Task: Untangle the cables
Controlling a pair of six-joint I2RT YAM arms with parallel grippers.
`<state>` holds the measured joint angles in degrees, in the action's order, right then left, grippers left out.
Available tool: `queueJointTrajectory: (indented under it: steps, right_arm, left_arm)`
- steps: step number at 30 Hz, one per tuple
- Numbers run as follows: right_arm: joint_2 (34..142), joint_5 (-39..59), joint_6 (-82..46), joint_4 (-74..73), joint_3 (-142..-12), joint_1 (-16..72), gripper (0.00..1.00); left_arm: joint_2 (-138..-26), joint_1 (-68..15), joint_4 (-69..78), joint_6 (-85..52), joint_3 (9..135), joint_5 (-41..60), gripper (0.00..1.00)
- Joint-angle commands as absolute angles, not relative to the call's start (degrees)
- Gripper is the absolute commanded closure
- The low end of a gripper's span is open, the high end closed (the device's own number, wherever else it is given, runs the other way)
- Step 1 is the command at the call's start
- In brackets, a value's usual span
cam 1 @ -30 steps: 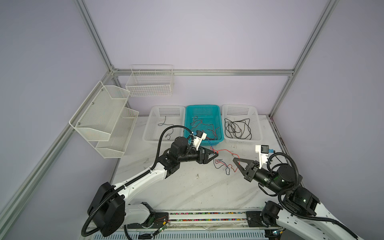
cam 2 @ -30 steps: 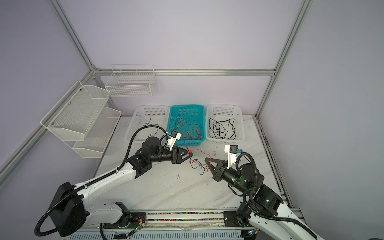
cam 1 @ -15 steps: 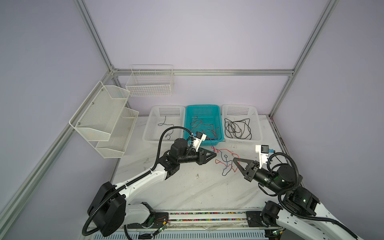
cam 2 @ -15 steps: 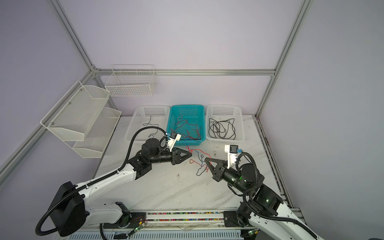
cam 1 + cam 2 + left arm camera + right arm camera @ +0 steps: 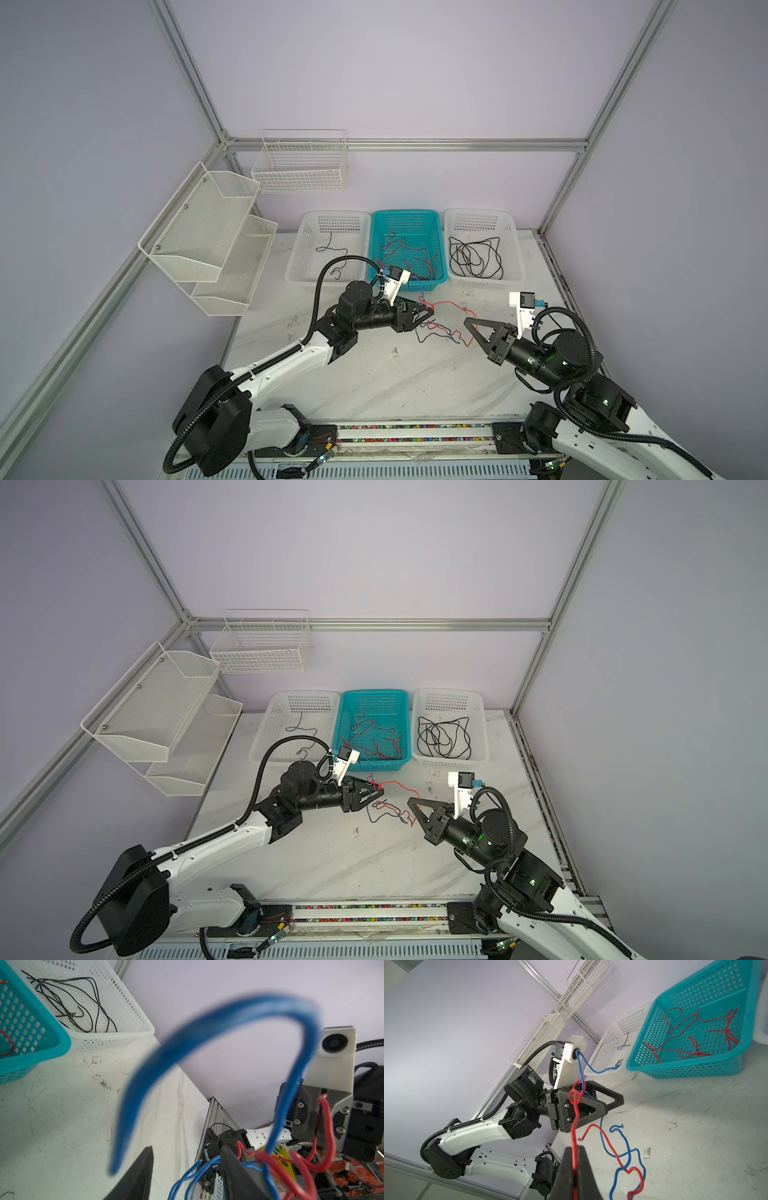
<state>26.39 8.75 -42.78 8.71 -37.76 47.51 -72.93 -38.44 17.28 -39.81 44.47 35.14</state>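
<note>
A tangle of red and blue cables (image 5: 446, 332) (image 5: 390, 810) hangs above the white table between my grippers. My right gripper (image 5: 467, 321) (image 5: 410, 801) (image 5: 574, 1148) is shut on a red cable (image 5: 574, 1126). That cable runs up to a red-and-blue knot draped over my left gripper (image 5: 431, 314) (image 5: 381, 796) (image 5: 614, 1105). In the left wrist view the left gripper (image 5: 188, 1148) has its jaws apart, with blue strands passing between them close to one finger. A blue cable (image 5: 228, 1022) loops right in front of that camera.
Three baskets stand at the back: a white basket (image 5: 334, 216) with a thin black cable, a teal basket (image 5: 405, 216) with red cables, and another white basket (image 5: 482, 214) with coiled black cables. Mesh shelves (image 5: 208, 232) hang on the left wall.
The left jaws narrowed. The tangle between the grippers rose and changed shape, then sagged back. The right gripper stayed shut on the red cable.
</note>
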Motion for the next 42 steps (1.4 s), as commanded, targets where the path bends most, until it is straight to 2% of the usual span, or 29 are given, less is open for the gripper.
queueJointTrajectory:
  steps: [1,4,11,20,33,42]
  right_arm:
    - [25.7,10.2,-44.2,5.2,-36.8,47.3,1.0]
    - [25.6,11.0,-44.6,4.5,-36.4,47.3,1.0]
    - [25.5,13.7,-45.6,1.8,-34.8,47.3,1.0]
    - [23.2,7.9,-46.7,5.8,-36.3,47.3,1.0]
    - [21.6,-4.2,-44.8,14.1,-41.0,47.3,1.0]
    - [29.4,3.2,-42.9,0.2,-37.0,47.3,1.0]
  left_arm:
    - [-71.0,-38.6,21.6,-39.7,42.0,35.0,0.57]
    - [-71.1,-38.6,22.1,-39.8,42.2,35.6,0.66]
    - [-70.3,-38.6,23.5,-40.1,42.1,35.6,0.76]
    - [-68.7,-38.6,18.3,-38.6,40.0,34.4,1.0]
    - [-63.2,-37.0,6.3,-36.4,32.5,29.4,1.0]
    - [-61.3,-37.5,6.7,-38.2,31.8,31.0,1.0]
